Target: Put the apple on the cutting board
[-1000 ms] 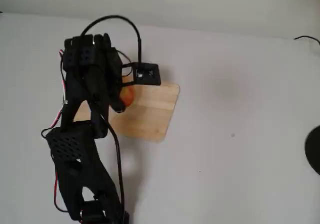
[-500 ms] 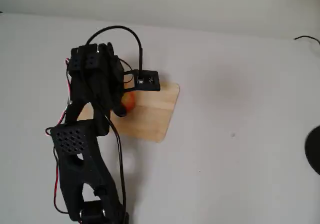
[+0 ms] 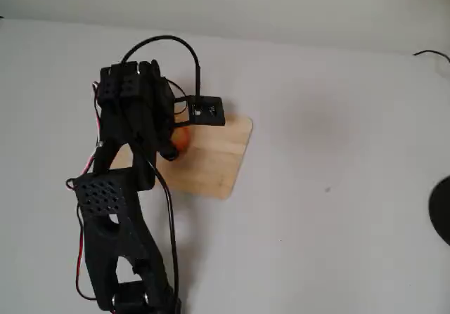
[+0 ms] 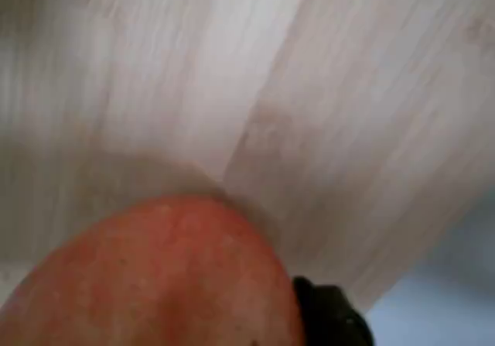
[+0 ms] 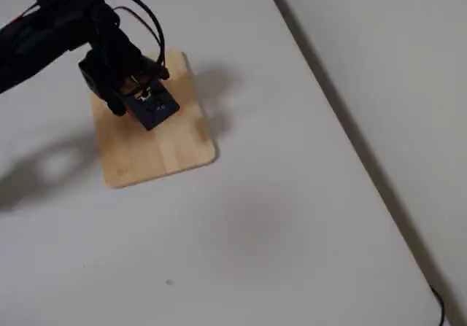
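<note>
Gripper [image 3: 171, 144]: clamped on apple [image 4: 155, 276], low over board.
Board [image 3: 211, 161]: directly beneath apple, strips run away from the gripper; contact w/ wood can't tell.

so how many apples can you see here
1. The apple sits over the cutting board, near the board's left part in a fixed view, tucked against the arm's jaws; the wrist view shows it close up. The arm could hide others.

My plain white counter [image 3: 337, 117] (matte, evenly lit) carries a light bamboo cutting board [image 3: 211, 159] lying flat near my base.
</note>
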Robot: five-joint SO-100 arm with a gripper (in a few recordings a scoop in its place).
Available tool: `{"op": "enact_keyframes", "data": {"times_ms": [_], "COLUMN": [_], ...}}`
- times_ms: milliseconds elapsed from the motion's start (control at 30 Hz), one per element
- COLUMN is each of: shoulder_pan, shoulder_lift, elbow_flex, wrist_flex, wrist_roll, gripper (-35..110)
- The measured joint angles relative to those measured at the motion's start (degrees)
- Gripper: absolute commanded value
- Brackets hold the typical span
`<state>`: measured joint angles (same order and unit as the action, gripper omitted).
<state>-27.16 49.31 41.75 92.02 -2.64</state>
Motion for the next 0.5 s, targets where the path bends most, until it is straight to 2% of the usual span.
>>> {"op": "enact_keyframes", "data": {"times_ms": [33,233,500], "shoulder_pan": [0.0,-0.4,-0.6], "shoulder_lift": [-0.4,-2.2,-2.6], "elbow_flex": [-0.4,-1.1,-1.2], "wrist_flex": [0.3,1.3,3.0], "wrist_roll": [-0.6,-2.0,-3.8], "gripper": [58,71,71]}}
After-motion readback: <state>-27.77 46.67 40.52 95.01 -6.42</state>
